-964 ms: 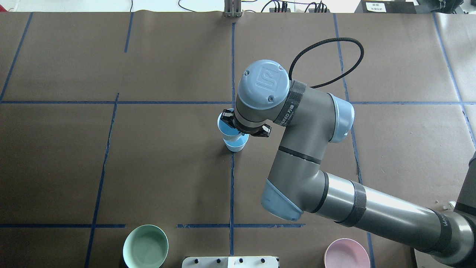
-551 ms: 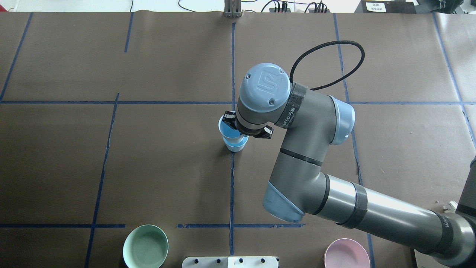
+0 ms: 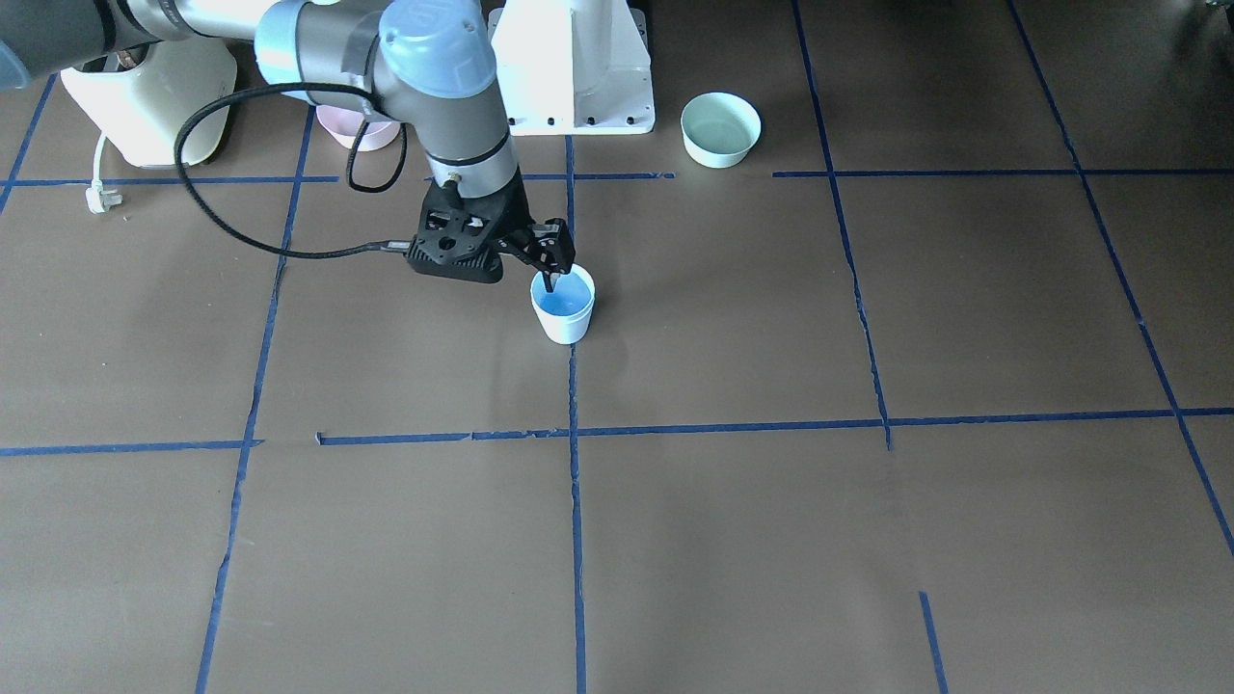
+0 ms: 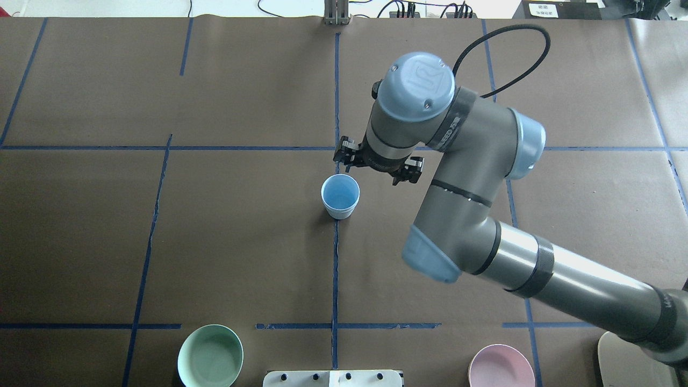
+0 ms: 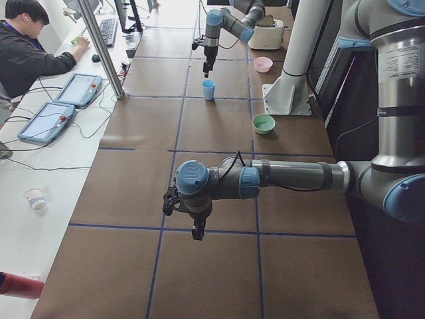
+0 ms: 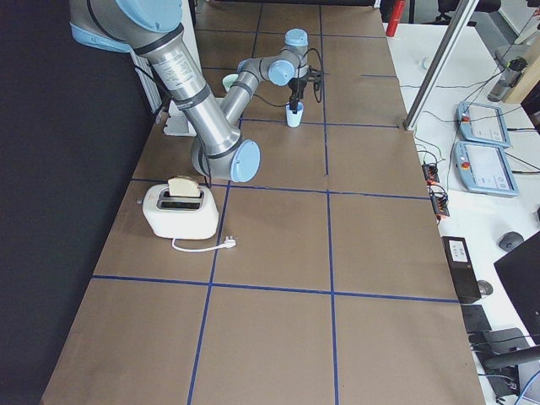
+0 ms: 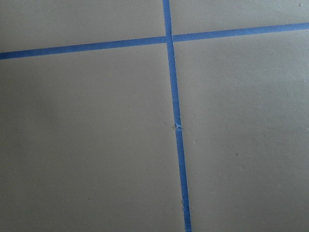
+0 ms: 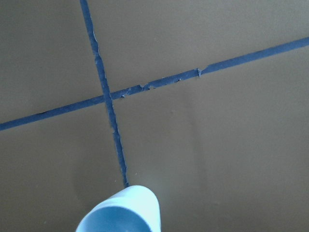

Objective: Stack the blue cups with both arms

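The blue cups (image 4: 340,196) stand upright near the table's middle, nested so closely that they look like one tumbler; they also show in the front view (image 3: 563,306) and at the bottom edge of the right wrist view (image 8: 120,212). My right gripper (image 4: 377,164) is open and empty, just beyond and above the cups, with one fingertip (image 3: 549,278) over the rim in the front view. My left gripper (image 5: 192,226) hangs over bare table far from the cups, and it is open. The left wrist view shows only table and tape.
A mint-green bowl (image 4: 210,356) and a pale pink bowl (image 4: 501,368) sit at the near edge beside the white pedestal base (image 3: 574,67). A toaster (image 6: 180,209) stands at the robot's right end. An operator (image 5: 26,46) sits by the far side.
My right gripper let go of the upper cup, which now sits fully inside the lower one. The gripper opened, rose slightly and moved a little away.
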Robot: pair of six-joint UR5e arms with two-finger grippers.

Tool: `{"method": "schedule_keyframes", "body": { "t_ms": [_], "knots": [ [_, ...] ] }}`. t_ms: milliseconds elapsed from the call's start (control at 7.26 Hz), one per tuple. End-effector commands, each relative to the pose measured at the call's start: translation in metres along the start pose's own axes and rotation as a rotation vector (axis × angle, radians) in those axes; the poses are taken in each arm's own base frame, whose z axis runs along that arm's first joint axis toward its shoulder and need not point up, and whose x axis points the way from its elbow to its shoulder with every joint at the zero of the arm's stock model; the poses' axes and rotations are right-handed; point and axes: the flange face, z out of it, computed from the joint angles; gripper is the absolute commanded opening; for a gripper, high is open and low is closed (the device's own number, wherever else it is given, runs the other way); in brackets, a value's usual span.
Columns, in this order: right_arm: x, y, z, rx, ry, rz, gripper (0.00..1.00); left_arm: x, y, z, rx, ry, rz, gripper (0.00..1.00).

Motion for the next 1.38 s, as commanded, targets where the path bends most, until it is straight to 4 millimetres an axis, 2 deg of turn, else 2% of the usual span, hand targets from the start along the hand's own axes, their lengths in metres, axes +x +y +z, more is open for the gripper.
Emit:
{"method": "schedule_keyframes", "body": {
  "t_ms": [0,138,275,413,551,688,964,1101,1239],
  "knots": [
    [0.123,-0.111,-0.038,-0.069,-0.006,-0.158,1.0,0.002,-0.008,-0.003,0.006,-0.002,0.013,1.0],
    [0.197,-0.151,-0.055,-0.086,-0.013,-0.234,1.0,0.003,-0.009,-0.004,0.008,-0.003,0.014,1.0],
    [0.275,-0.176,-0.067,-0.093,-0.01,-0.307,1.0,0.002,-0.008,-0.002,0.005,-0.004,0.007,1.0],
    [0.358,-0.189,-0.073,-0.09,0.015,-0.38,1.0,0.0,-0.007,0.0,0.001,-0.004,0.007,1.0],
    [0.43,-0.189,-0.082,-0.09,0.031,-0.444,1.0,-0.002,-0.005,0.002,-0.004,-0.001,0.0,1.0],
    [0.497,-0.181,-0.09,-0.091,0.043,-0.48,1.0,-0.003,-0.003,0.002,-0.005,-0.007,0.0,1.0],
    [0.614,-0.141,-0.102,-0.103,0.062,-0.511,1.0,-0.006,0.003,0.006,-0.015,-0.008,-0.008,1.0],
    [0.648,-0.116,-0.1,-0.104,0.067,-0.489,1.0,-0.005,0.002,0.004,-0.011,-0.009,-0.004,1.0],
    [0.667,-0.099,-0.094,-0.088,0.068,-0.493,1.0,-0.005,0.008,0.006,-0.016,-0.008,-0.006,1.0]
  ]
}}
